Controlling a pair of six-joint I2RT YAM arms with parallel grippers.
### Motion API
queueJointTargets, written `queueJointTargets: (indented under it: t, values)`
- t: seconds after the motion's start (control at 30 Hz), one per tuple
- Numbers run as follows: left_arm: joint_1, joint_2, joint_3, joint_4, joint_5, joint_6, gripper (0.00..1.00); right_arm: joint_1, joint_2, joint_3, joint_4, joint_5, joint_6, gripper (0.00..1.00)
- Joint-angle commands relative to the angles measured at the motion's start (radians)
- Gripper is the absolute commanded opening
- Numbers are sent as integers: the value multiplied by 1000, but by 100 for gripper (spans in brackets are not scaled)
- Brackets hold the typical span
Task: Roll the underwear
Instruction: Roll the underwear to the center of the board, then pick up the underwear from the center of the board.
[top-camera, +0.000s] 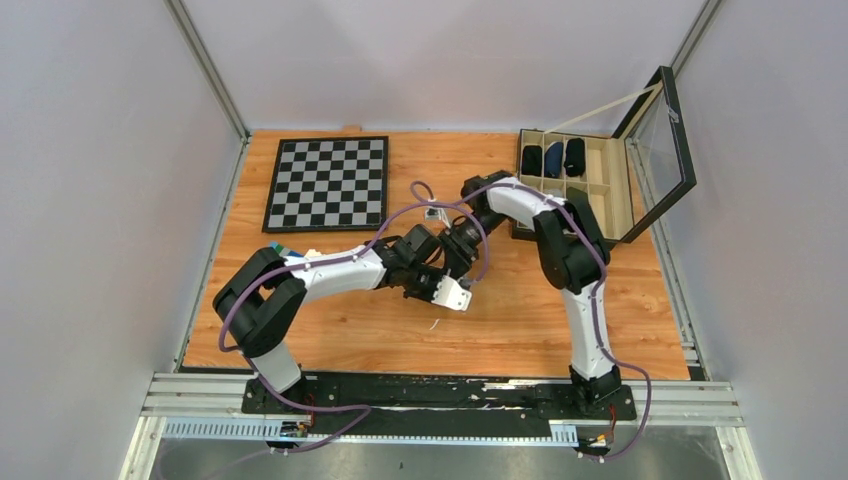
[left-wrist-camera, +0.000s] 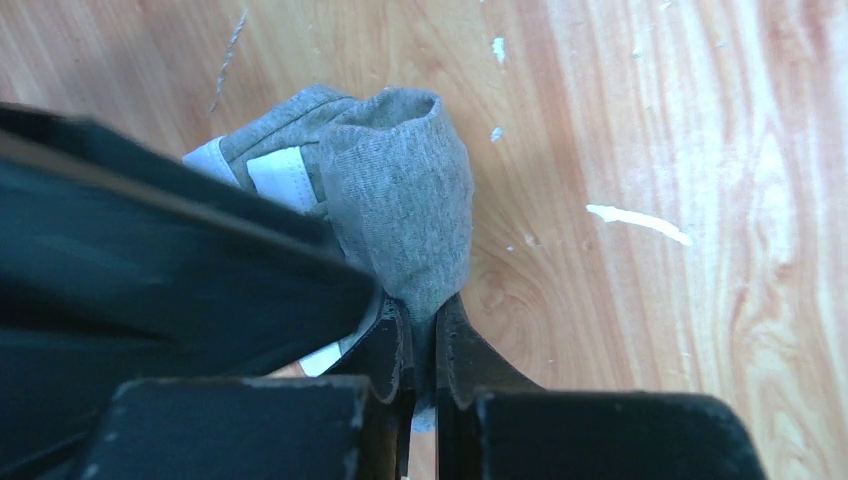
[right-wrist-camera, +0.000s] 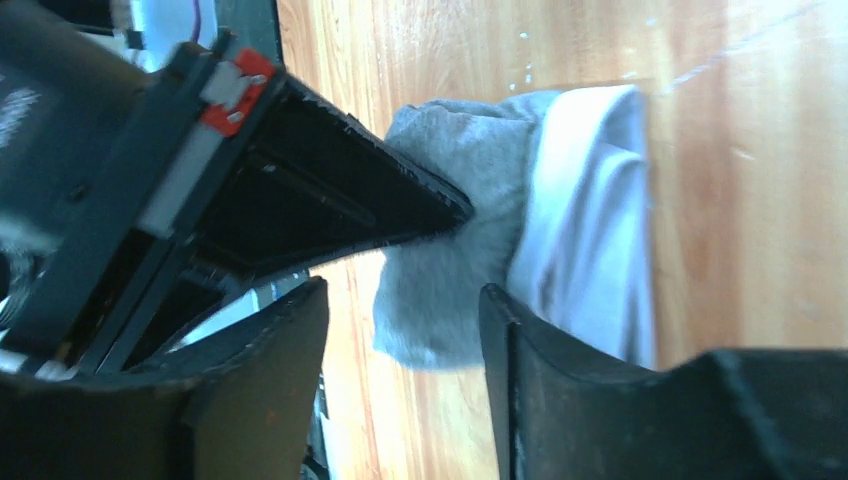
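Note:
The underwear (left-wrist-camera: 400, 200) is grey with a white waistband (right-wrist-camera: 590, 250), bunched into a loose roll on the wooden table. My left gripper (left-wrist-camera: 422, 310) is shut on a fold of its grey cloth, pinched between both fingers. In the top view the underwear (top-camera: 455, 293) is hidden under the two wrists at the table's middle. My right gripper (right-wrist-camera: 400, 300) is open, its fingers standing apart around the near edge of the grey cloth (right-wrist-camera: 450, 250) without pressing it. The left gripper's dark finger (right-wrist-camera: 330, 190) crosses the right wrist view and meets the cloth.
A chessboard (top-camera: 326, 182) lies at the back left. A wooden compartment box (top-camera: 575, 185) stands at the back right with dark rolled items (top-camera: 553, 158) in its far cells and its glass lid (top-camera: 660, 150) propped open. Both arms crowd the middle.

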Motion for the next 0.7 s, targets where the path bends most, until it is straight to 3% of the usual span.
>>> queueJointTargets:
  t: [0.0, 0.17, 0.3, 0.37, 0.43, 0.5, 0.67]
  values:
    - [-12, 8, 34, -166, 80, -72, 0, -109, -182, 48, -7, 58, -22, 61]
    - [-9, -4, 67, -261, 89, -138, 0, -268, -440, -4, 79, 131, -10, 68]
    - [25, 54, 143, -393, 212, -162, 0, -333, -764, -252, 354, 247, 30, 72]
    - [60, 137, 224, -506, 291, -163, 0, -331, -875, -334, 391, 330, 14, 74]
    - [90, 222, 301, -602, 357, -152, 0, -334, -919, -367, 366, 337, 14, 80]
    - [129, 305, 381, -693, 434, -132, 0, -335, -917, -385, 275, 265, -36, 98]
    - [227, 524, 608, -915, 582, -88, 0, -333, -850, -399, 76, 119, -150, 100]
